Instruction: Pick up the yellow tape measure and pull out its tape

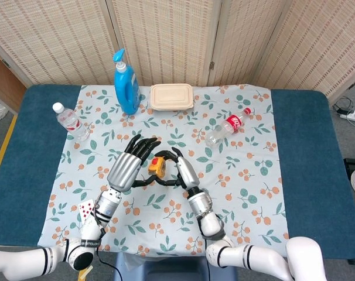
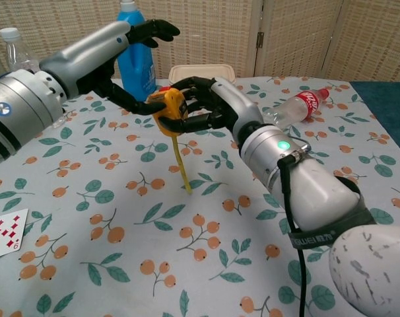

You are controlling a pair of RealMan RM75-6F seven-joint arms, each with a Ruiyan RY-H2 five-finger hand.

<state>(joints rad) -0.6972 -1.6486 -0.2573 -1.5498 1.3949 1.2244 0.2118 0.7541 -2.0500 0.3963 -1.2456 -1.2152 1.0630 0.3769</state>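
Right hand (image 2: 203,105) fingers wrapped around yellow tape measure (image 2: 168,105), tape (image 2: 181,162) dangling (tip near tablecloth). Left hand (image 2: 121,59) touches it w/ thumb, other fingers splayed.

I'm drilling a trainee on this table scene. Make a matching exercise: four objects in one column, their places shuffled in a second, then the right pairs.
1. tape measure
2. playing card
3. cola bottle
4. blue bottle

a. lying on its side, right part of cloth
b. standing beside the lunch box
c. held up between both hands
d. flat at the cloth's near left edge

Pairs: 1-c, 2-d, 3-a, 4-b
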